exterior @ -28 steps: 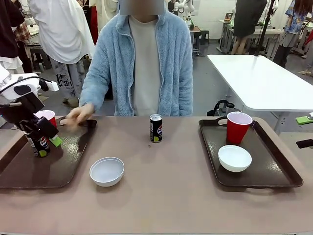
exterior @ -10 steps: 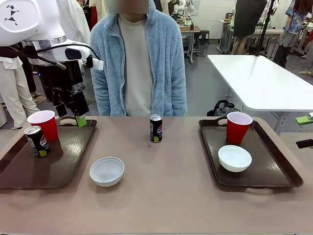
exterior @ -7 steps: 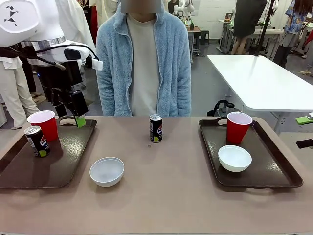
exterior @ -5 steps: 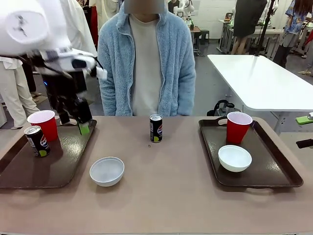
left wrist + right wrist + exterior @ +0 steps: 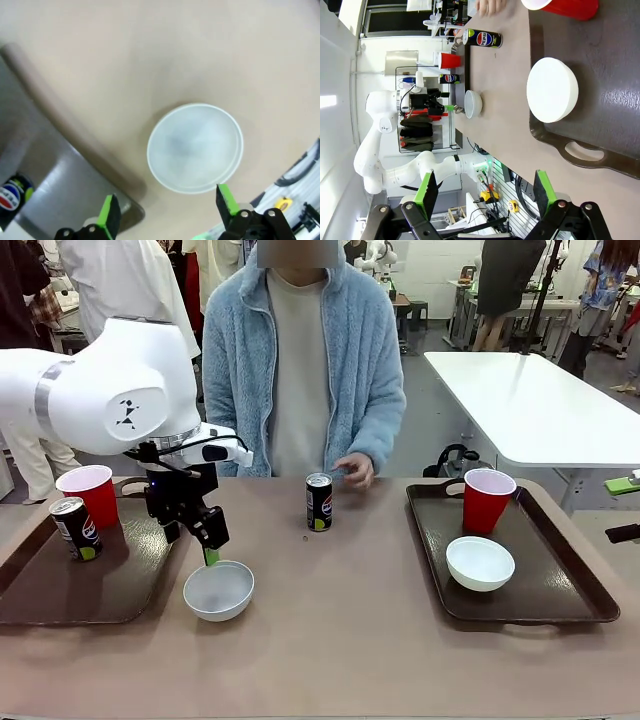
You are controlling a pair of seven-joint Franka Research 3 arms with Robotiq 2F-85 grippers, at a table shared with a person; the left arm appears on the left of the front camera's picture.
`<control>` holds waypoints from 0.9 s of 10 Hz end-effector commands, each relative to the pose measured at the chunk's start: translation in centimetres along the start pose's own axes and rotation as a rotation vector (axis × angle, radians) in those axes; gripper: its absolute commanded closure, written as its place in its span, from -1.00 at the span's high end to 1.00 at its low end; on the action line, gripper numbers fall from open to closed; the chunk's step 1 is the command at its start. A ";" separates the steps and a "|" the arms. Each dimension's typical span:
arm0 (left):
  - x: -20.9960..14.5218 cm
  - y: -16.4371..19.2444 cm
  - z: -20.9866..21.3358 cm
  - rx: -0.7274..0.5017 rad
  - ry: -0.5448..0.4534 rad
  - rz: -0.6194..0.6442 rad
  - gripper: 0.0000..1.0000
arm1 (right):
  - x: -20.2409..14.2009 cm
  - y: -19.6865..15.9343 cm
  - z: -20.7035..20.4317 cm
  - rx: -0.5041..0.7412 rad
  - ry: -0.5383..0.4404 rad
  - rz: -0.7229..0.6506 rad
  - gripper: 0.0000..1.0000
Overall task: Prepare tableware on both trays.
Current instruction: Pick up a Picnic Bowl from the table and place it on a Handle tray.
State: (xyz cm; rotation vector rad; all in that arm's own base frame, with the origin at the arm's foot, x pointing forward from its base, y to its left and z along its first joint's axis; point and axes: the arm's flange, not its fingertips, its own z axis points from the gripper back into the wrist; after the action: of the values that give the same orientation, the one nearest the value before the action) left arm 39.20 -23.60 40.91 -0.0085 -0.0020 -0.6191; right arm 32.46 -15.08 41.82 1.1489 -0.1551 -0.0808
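Note:
My left gripper (image 5: 205, 540) hangs open just above the far rim of a white bowl (image 5: 218, 590) that sits on the bare table beside the left tray (image 5: 40, 605). In the left wrist view that bowl (image 5: 195, 147) lies ahead of the spread fingers (image 5: 109, 216). The left tray carries a red cup (image 5: 88, 495) and a dark can (image 5: 75, 528). A second can (image 5: 319, 502) stands mid-table with the person's hand (image 5: 352, 470) next to it. The right tray (image 5: 560, 608) holds a red cup (image 5: 488, 498) and a white bowl (image 5: 480, 562). My right gripper (image 5: 485, 192) is open and empty, off the tray's end.
The person in a light blue fleece sits at the far side. My left arm's white body (image 5: 110, 400) hangs over the left tray's far end. A white table (image 5: 540, 400) stands behind at the right.
My left arm has swung from the left tray's far end toward the middle and down to the loose bowl. The person's hand has come onto the table beside the middle can.

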 end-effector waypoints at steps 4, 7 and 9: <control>-1.9 1.9 -4.1 -0.003 -0.030 -0.042 1.00 | 0.1 0.0 0.0 0.028 -0.013 0.020 1.00; -1.8 1.6 -5.7 -0.008 -0.044 -0.066 1.00 | 0.1 0.0 0.0 0.028 -0.013 0.020 1.00; -1.5 1.4 -6.8 -0.003 -0.035 -0.071 -0.10 | 0.1 0.0 0.0 0.028 -0.013 0.020 1.00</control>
State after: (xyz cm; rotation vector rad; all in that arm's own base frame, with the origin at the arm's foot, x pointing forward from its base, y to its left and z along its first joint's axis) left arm 38.78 -21.48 34.85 -0.0193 -0.0204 -0.6700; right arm 32.46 -15.08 41.82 1.1489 -0.1551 -0.0808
